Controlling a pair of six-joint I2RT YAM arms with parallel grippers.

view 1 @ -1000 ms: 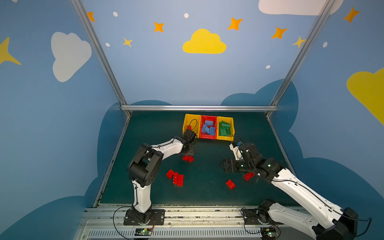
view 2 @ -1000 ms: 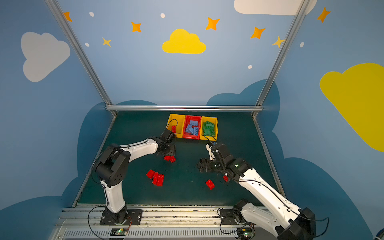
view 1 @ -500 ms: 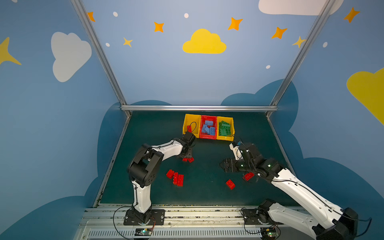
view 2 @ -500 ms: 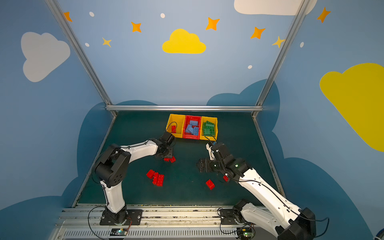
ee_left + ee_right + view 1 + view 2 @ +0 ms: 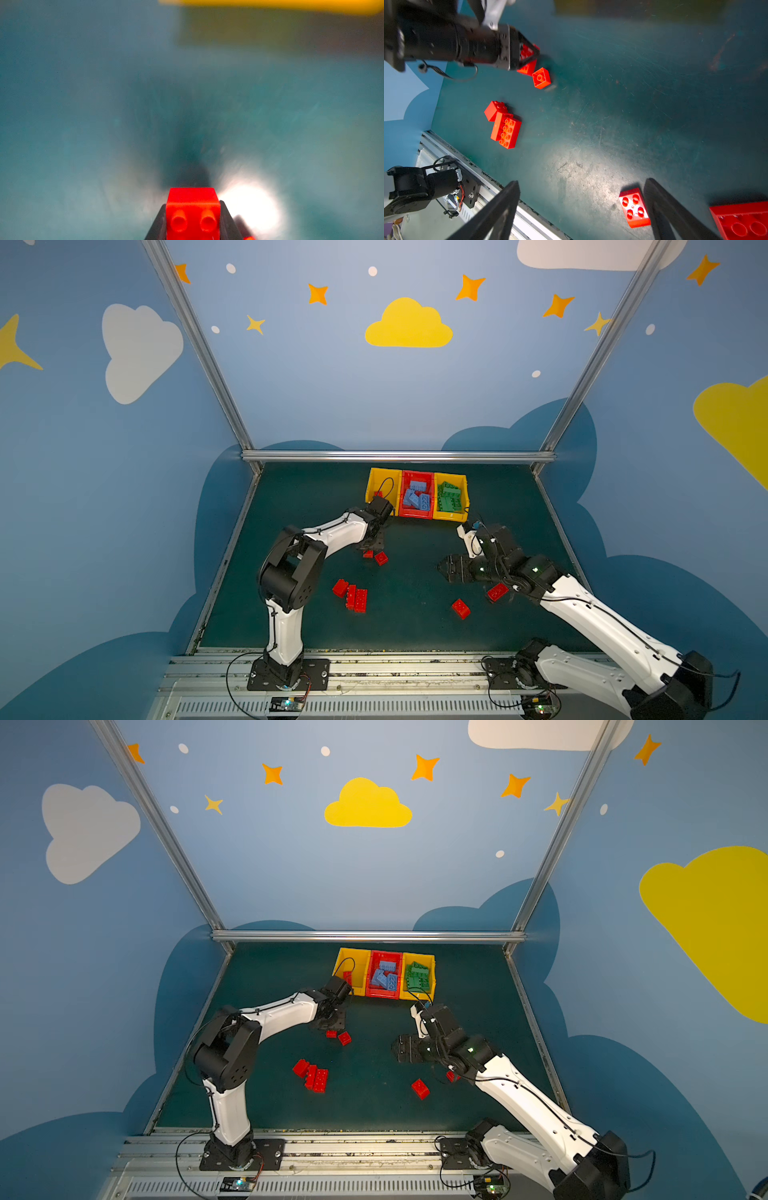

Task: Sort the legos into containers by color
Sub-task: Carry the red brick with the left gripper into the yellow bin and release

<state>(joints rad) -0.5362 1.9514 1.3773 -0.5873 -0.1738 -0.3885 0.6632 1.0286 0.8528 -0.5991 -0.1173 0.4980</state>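
Grasping step: the left gripper (image 5: pixel 533 54) is clenched on a red brick (image 5: pixel 193 209) down at the mat (image 5: pixel 415 635), near the left yellow bin (image 5: pixel 374 485); next it likely must lift and carry it there; other red bricks (image 5: pixel 360 600) lie scattered; the right gripper (image 5: pixel 581 185) hangs released, empty.

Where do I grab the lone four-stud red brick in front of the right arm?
Pinch two opposite flat side walls of the red brick, coming down from above. It lies flat on the mat, studs up, nothing touching it, so the open jaws of the right gripper should straddle it.
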